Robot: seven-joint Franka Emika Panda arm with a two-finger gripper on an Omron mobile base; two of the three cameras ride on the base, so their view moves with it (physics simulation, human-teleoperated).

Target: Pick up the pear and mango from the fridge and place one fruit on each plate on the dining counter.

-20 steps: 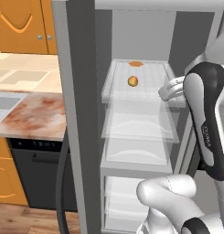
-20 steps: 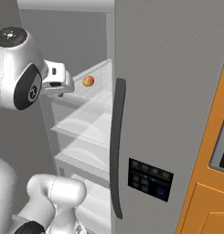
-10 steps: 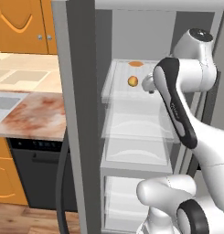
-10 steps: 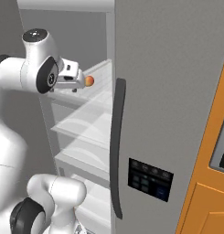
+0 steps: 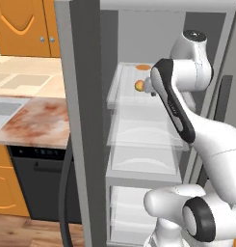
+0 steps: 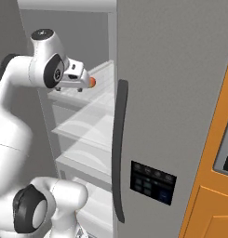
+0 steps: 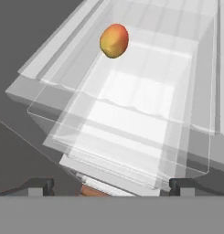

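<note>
Fridge [image 5: 85,120]: standing open in the left base view, its pale interior showing a stack of clear glass shelves and drawers; in the right base view its grey door [image 6: 180,93] is taking up the middle, carrying a long dark handle [image 6: 118,153] and a small dark control panel [image 6: 152,182].
Arm [image 5: 187,120]: rising from the white base at the lower right of the left base view and bending into the upper part of the fridge; in the right base view it is reaching in from the left at upper-shelf height.
Counter [image 5: 32,120]: marbled reddish and cream top lying left of the fridge, beside a pale sink; a dark dishwasher [image 5: 40,183] is sitting under it and orange cabinets [image 5: 23,26] are hanging above.
Shelf [image 7: 131,114]: clear glass, running away from the hand in the hand view, with a front lip facing the fingers.
Gripper [image 7: 111,185]: jaws standing wide, holding nothing; the two dark fingertips [image 7: 40,185] are showing far apart at the bottom of the hand view, with the shelf front between them.
Mango [image 7: 114,40]: yellow-orange with a red blush, lying on the upper shelf toward the back left in the hand view, well apart from the fingertips; in the left base view it is showing just beside the hand's near end [image 5: 138,85]; in the right base view it is peeking out just past the hand [image 6: 92,82].
Second orange patch [image 5: 143,67]: lying farther back on the same shelf; too blurred to identify.
</note>
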